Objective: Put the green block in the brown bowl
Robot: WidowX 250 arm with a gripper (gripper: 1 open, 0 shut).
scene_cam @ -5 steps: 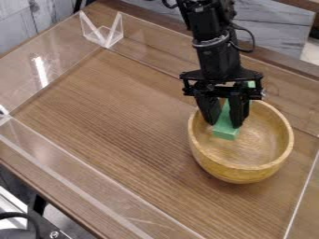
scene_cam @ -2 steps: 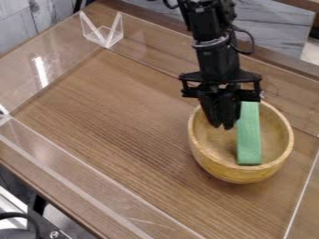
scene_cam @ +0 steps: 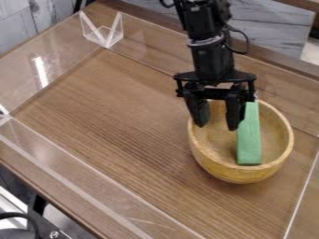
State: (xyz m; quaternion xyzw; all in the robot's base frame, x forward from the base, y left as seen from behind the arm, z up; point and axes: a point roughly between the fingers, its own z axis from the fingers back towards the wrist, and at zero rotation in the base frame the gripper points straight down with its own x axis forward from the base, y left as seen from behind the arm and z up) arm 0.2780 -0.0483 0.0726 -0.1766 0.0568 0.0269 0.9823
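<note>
My end effector (scene_cam: 218, 121) hangs open and empty; the green block (scene_cam: 251, 136) lies propped inside the brown bowl (scene_cam: 219, 161). Looks light, stiff, matte; I'd pinch its narrow sides.

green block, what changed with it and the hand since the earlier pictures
The hand let go of the green block, which tipped from standing between the fingers to lying inside the brown bowl, leaning on its far rim. The fingers then spread open. Bowl stayed put; hand shifted a little left.
</note>
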